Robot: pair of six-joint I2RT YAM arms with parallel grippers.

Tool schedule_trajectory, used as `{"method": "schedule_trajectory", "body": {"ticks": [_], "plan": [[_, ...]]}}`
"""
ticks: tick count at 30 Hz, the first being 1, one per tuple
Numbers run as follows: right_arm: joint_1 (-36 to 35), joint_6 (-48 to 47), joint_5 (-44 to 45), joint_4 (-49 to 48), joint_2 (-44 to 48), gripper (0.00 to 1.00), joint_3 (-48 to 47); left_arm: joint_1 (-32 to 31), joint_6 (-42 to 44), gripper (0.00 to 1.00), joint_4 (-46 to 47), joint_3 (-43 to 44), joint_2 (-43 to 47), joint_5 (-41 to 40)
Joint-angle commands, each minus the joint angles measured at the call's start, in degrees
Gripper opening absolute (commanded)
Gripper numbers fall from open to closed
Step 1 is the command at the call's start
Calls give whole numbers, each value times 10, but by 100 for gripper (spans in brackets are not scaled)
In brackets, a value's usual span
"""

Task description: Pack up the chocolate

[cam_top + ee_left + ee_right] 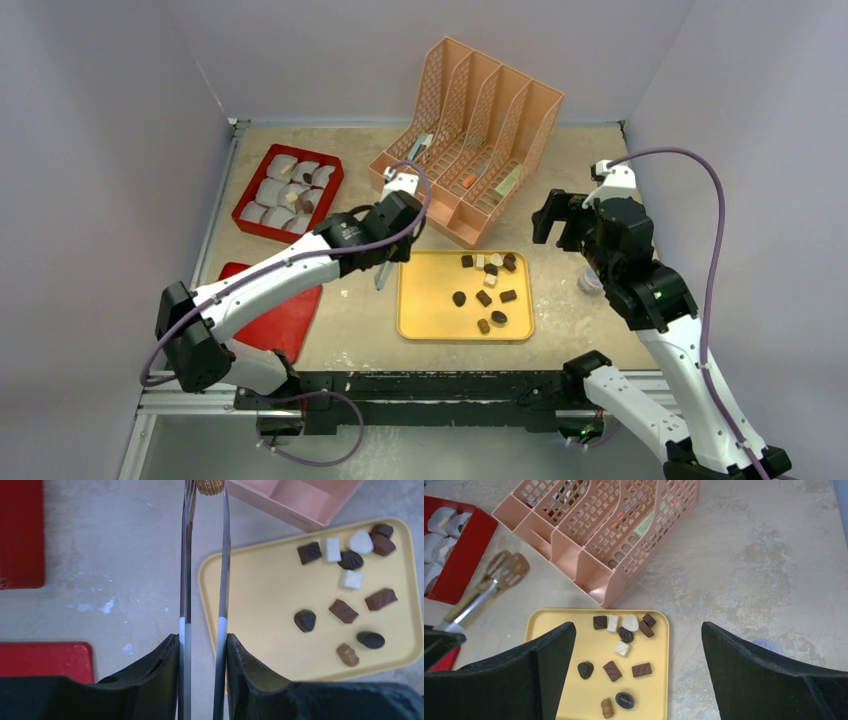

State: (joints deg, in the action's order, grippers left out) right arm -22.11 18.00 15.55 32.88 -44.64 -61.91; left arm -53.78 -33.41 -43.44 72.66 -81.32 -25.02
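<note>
We see a mottled beige table [560, 200] carrying a yellow tray [415, 300] near the front, a pink file rack [480, 110] behind it, a red box [251, 185] at left and a flat red lid [295, 325].

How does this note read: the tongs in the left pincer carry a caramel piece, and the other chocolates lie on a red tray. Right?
One slip: the tray is yellow, not red, as the left wrist view shows. The tongs in the left pincer carry a caramel piece, and the other chocolates lie on a yellow tray.

Caramel chocolate [210, 485], cropped by the top edge, seems pinched between tongs [186, 555].
</note>
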Motion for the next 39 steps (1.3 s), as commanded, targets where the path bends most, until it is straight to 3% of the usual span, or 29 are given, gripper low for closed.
{"method": "schedule_trajectory", "body": {"ticks": [1,13,20,36,39], "plan": [[1,5,-5,-22,7,98,0,55,-2,24,-10,39,30,-39],[1,8,-19,-33,4,98,2,319,9,26,-39,103,8,12],[1,13,-29,-37,7,98,4,419,14,26,-34,133,-32,27],[1,24,-48,-64,4,97,14,507,34,26,5,106,-98,2],[1,24,-46,-58,3,97,10,521,37,26,9,104,-109,26]]}}
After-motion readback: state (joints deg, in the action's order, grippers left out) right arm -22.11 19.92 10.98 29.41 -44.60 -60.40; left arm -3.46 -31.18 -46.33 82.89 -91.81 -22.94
